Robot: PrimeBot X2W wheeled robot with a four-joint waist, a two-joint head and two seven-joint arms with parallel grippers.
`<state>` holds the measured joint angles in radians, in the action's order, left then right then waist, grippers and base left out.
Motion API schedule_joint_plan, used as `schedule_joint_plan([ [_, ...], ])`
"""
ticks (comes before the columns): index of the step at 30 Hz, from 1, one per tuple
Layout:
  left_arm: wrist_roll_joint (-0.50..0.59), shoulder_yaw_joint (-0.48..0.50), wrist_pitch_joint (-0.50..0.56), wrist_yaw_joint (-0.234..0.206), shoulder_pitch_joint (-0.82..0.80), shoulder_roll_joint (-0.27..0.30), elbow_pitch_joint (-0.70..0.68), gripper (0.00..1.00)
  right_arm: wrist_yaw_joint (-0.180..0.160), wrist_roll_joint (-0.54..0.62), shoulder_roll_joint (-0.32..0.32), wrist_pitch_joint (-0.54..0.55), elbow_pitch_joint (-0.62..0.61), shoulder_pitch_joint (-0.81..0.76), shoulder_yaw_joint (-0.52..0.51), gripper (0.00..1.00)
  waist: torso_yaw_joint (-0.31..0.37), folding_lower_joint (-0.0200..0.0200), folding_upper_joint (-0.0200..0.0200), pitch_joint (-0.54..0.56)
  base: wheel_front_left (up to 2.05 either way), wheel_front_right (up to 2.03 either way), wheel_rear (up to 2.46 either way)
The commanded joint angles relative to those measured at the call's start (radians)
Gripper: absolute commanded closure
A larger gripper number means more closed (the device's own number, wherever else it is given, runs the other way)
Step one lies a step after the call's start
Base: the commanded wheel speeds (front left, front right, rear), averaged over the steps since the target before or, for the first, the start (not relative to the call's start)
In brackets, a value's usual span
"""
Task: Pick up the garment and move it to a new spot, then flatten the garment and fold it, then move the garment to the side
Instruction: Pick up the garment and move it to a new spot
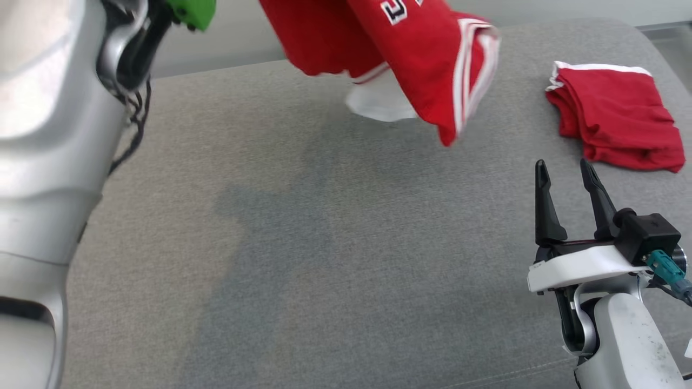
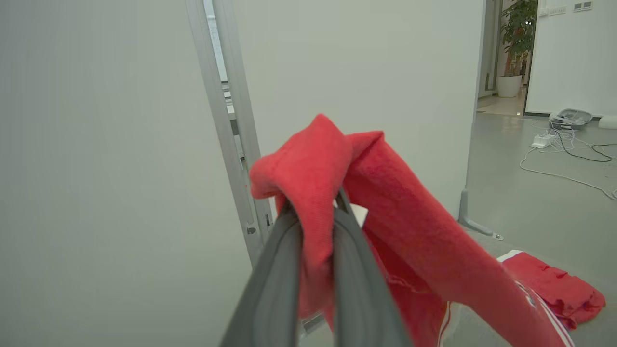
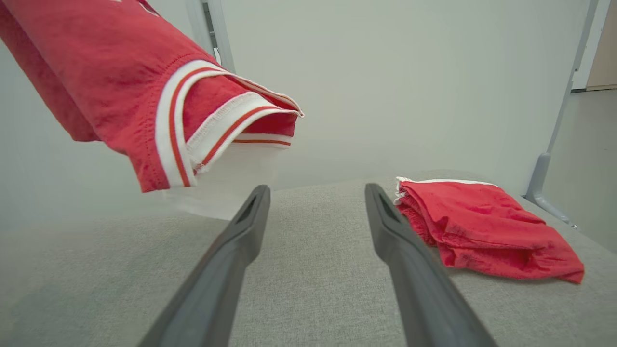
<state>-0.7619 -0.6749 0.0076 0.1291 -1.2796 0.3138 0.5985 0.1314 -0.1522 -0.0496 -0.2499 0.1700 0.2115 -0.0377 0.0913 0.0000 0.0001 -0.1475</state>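
Note:
The garment (image 1: 421, 59) is a red jersey with white striped trim and white lettering, hanging in the air above the far side of the grey cushioned surface (image 1: 303, 243). My left gripper (image 2: 315, 202) is shut on a bunched red fold of the garment (image 2: 409, 231), which drapes down to the right. A white part (image 1: 378, 102) hangs under it. My left arm (image 1: 48, 135) rises along the left edge. My right gripper (image 1: 562, 170) stands open low at the right, nothing between its fingers. From there the garment's striped hem (image 3: 193, 130) hangs up to the left of the right gripper (image 3: 318, 193).
A second red garment (image 1: 616, 119) (image 3: 482, 231), folded, lies on the cushion's far right, just right of my right fingers. A pale wall panel with a metal post (image 2: 231, 120) stands behind. Cables (image 2: 569, 159) lie on the floor beyond the right edge.

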Motion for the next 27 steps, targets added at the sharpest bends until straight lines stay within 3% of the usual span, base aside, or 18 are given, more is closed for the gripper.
schedule_joint_plan([
  [1,-0.018,-0.004,-0.007,0.001,0.06,0.002,0.021,1.0,-0.002,-0.006,-0.002,-0.007,0.005,-0.007,-0.005,0.0,0.02,0.0,-0.0001,-0.004,0.0,0.0,0.0],
  [10,-0.081,-0.019,-0.067,-0.021,0.368,-0.008,0.193,1.0,-0.002,-0.009,-0.002,-0.015,0.014,0.01,-0.023,0.0,-0.001,0.0,-0.0001,-0.045,0.0,0.0,0.0],
  [19,-0.101,-0.015,-0.151,-0.05,0.497,-0.04,0.334,1.0,-0.002,0.0,-0.002,-0.016,0.024,0.007,-0.022,0.0,-0.034,0.0,-0.0001,-0.041,0.0,0.0,0.0],
  [20,-0.102,-0.016,-0.157,-0.047,0.504,-0.047,0.344,0.84,-0.002,0.0,-0.002,-0.016,0.024,0.005,-0.021,0.0,-0.039,0.0,-0.0001,-0.039,0.0,0.0,0.0],
  [21,-0.099,-0.02,-0.161,-0.045,0.506,-0.051,0.352,0.49,-0.002,-0.001,-0.002,-0.016,0.025,0.004,-0.019,0.0,-0.042,0.0,-0.0001,-0.038,0.0,0.0,0.0],
  [22,-0.09,-0.028,-0.167,-0.044,0.508,-0.055,0.363,0.07,-0.002,-0.002,-0.002,-0.016,0.026,0.003,-0.016,0.0,-0.045,0.0,-0.0001,-0.035,0.0,0.0,0.0],
  [23,-0.084,-0.031,-0.175,-0.045,0.508,-0.058,0.37,0.0,-0.002,-0.003,-0.002,-0.016,0.027,0.003,-0.013,0.0,-0.046,0.0,-0.0001,-0.032,0.0,0.0,0.0],
  [27,-0.069,-0.043,-0.217,-0.045,0.51,-0.076,0.391,0.0,-0.002,-0.003,-0.002,-0.016,0.035,-0.007,-0.011,0.0,-0.056,0.0,-0.0001,-0.006,0.0,0.0,0.0],
])
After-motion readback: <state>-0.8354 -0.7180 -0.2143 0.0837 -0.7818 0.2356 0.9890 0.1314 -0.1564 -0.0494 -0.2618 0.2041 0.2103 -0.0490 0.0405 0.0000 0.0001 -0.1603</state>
